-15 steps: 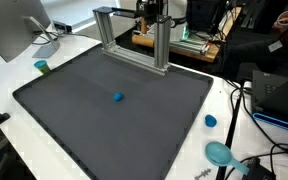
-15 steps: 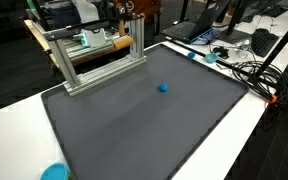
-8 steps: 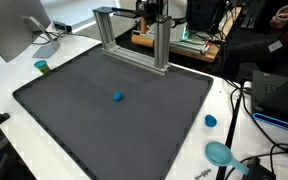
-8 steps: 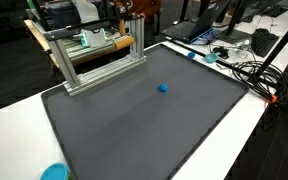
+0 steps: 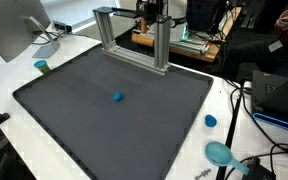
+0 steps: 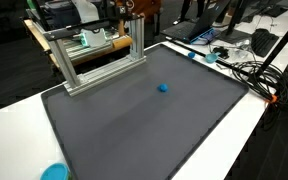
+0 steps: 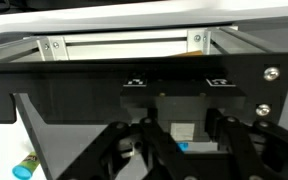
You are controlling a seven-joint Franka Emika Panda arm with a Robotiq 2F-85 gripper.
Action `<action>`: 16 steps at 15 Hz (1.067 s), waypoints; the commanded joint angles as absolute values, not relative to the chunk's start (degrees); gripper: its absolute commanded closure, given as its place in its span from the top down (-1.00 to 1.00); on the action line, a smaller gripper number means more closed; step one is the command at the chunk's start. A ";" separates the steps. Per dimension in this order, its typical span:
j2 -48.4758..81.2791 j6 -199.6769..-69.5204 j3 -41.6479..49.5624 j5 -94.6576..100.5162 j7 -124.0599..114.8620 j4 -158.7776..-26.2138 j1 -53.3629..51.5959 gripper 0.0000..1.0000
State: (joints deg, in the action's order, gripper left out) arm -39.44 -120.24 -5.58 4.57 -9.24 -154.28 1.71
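Note:
A small blue object (image 5: pixel 118 97) (image 6: pixel 163 87) lies near the middle of a dark mat (image 5: pixel 74 120) (image 6: pixel 134 130) on a white table. My gripper (image 5: pixel 152 12) (image 6: pixel 127 8) hangs high behind an aluminium frame (image 5: pixel 162 45) (image 6: pixel 69 65) at the mat's far edge, well away from the blue object. In the wrist view the gripper's (image 7: pixel 174 150) dark fingers look partly open, holding something, and the blue object (image 7: pixel 184 147) shows small between them, beyond the frame (image 7: pixel 124 45).
A small teal cup (image 5: pixel 42 67) (image 7: pixel 24 167) stands off one mat corner. A blue cap (image 5: pixel 211 121) and a teal scoop (image 5: pixel 219 153) (image 6: pixel 54 172) lie beside the mat. A monitor (image 5: pixel 9 30), cables (image 6: pixel 249 70) and bench equipment ring the table.

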 commanded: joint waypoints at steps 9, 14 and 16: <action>-39.08 -125.11 -4.22 -0.59 -12.71 -151.14 0.59 -0.56; -30.28 -135.31 -9.86 2.59 -20.30 -143.75 3.32 -0.56; -25.34 -136.77 -12.82 5.13 -24.45 -139.13 5.09 -0.56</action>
State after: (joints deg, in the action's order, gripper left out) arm -33.80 -134.83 -8.89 1.90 -18.82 -147.09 2.36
